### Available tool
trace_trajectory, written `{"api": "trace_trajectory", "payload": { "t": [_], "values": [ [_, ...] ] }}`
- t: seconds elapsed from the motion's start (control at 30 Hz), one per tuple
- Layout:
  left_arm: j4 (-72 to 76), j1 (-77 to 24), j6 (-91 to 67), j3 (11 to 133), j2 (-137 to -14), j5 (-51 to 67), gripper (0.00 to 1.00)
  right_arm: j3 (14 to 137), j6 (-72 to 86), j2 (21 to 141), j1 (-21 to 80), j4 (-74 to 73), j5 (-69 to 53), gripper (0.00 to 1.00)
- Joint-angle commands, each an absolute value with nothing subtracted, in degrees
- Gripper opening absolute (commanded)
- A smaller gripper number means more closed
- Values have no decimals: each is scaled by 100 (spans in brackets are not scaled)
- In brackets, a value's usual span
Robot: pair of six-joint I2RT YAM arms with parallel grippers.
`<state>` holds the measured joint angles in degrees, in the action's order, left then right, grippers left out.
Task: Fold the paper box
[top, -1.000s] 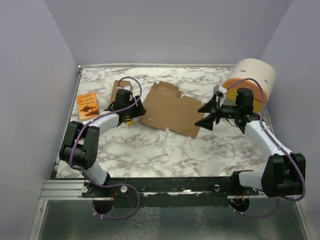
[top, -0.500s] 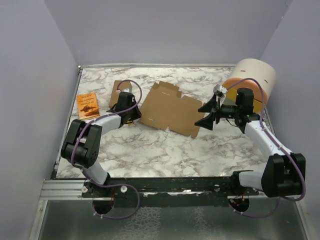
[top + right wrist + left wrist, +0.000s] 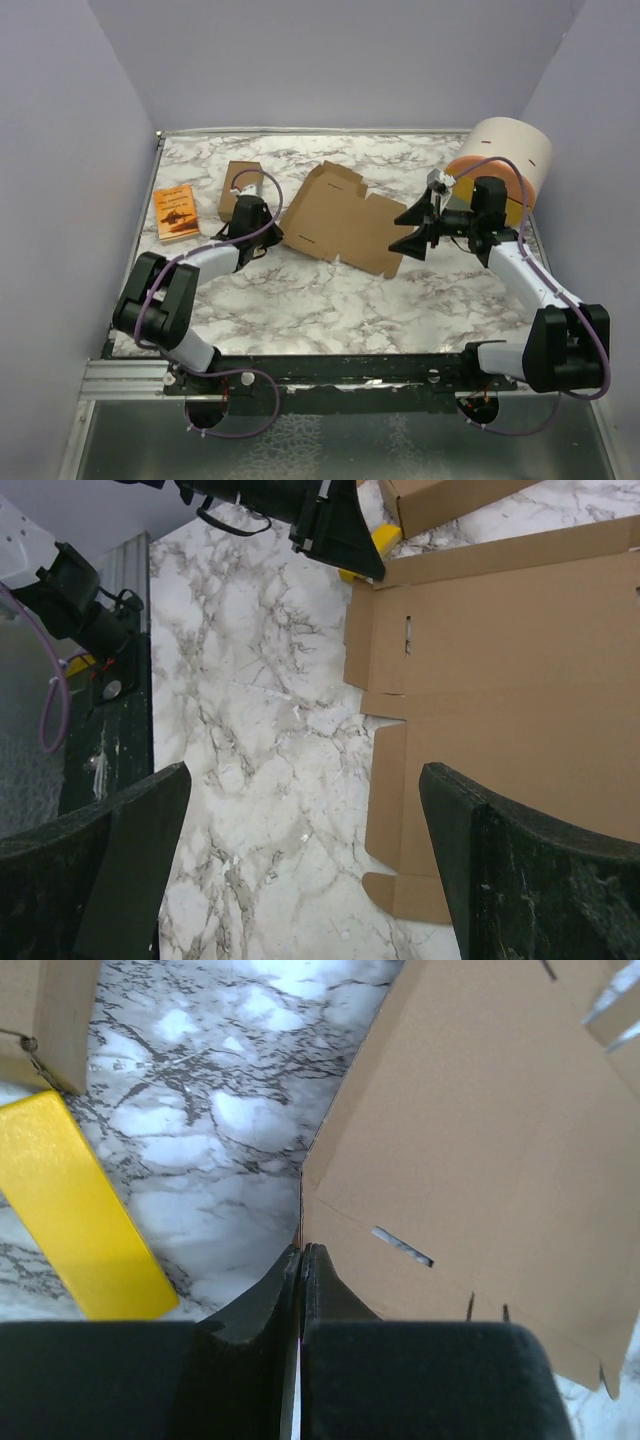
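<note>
**Overhead and wrist views of a 2-arm station.** The counter [image 3: 300, 290] is a white slab veined in grey, marble-patterned and matte. It is enclosed on 3 sides by plain, pale lavender walls. A ribbed metal rail [image 3: 125, 378] runs along its near edge, where both arm bases are bolted to a dark bar.

The paper box [image 3: 345, 215] is a flat brown die-cut sheet with notched tabs and narrow slots. It lies at mid-counter, toward the far side, between the 2 arms. Its right portion rests on the marble, while its left portion appears tilted up off the surface.

The left pincer [image 3: 302, 1250] is clenched, its 2 dark fingers pressed together on the left edge of the sheet at a flap corner. A yellow block [image 3: 80, 1210] lies on the marble just beside it, and the corner of a narrower brown carton [image 3: 236, 186] lies beyond.

The right pincer [image 3: 400, 232] hangs released at the sheet's right end, with its fingers spread wide. In its wrist view the sheet's right tabs lie between and beyond them, and nothing is gripped.

A small orange booklet [image 3: 176, 211] lies near the left wall, well apart from the sheet. A large cream and orange cylinder [image 3: 505, 160] stands in the far right corner.
</note>
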<state>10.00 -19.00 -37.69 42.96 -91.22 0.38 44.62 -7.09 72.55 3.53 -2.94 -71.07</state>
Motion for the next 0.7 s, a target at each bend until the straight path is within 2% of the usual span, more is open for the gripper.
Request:
{"api": "trace_trajectory", "payload": {
  "t": [0.0,0.23,0.37,0.47,0.57,0.67],
  "values": [
    [2229,-2041,-3573,3647,-8182,188,0,4315,-267,7333,333,262,-7588,99],
    [3003,-2136,-2474,2427,-6413,480,0,4412,24,7596,333,509,-7935,99],
    [3581,-2177,-1706,1813,-5592,941,0,4898,-708,7848,334,-219,-7924,99],
    [4141,-2214,-1520,1523,-5350,1201,0,5016,-1052,7800,329,-760,-7499,99],
    [4543,-2244,-1556,1541,-5382,1604,0,4662,-513,7723,321,-63,-7028,99],
    [4526,-2287,-1624,1722,-5492,1877,0,4664,-369,7956,309,27,-6873,99]
  ]
}}
